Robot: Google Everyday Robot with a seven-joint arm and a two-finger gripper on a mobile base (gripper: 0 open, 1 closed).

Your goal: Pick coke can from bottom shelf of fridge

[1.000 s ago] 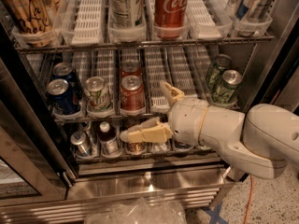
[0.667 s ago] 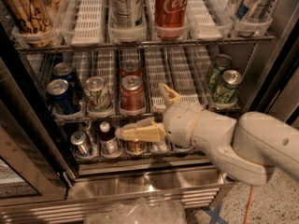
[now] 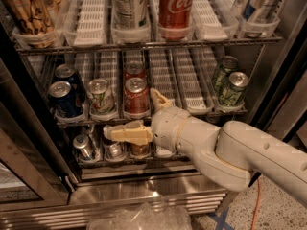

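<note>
The coke can (image 3: 136,96), red with a silver lid and pull tab, stands in a white lane of the fridge (image 3: 144,188) on the wire shelf above the lowest row. A second red can (image 3: 135,69) stands right behind it. My gripper (image 3: 130,111) is open wide just in front of the coke can's base. One cream finger (image 3: 127,132) points left below the can. The other finger (image 3: 160,100) points up beside its right side. Neither touches it. A copper-brown can (image 3: 140,150) on the lowest row is partly hidden under the lower finger.
Blue cans (image 3: 62,97) and a white-and-green can (image 3: 100,96) stand left of the coke can, and green cans (image 3: 232,87) to the right. A silver can, a dark bottle and a copper-brown can stand on the lowest row. A large Coke container (image 3: 175,6) sits on the upper shelf. The open door frame (image 3: 29,143) is at the left.
My arm has moved left and in toward the shelves. Both fingers now sit closer around the coke can's base. The cans have not moved.
</note>
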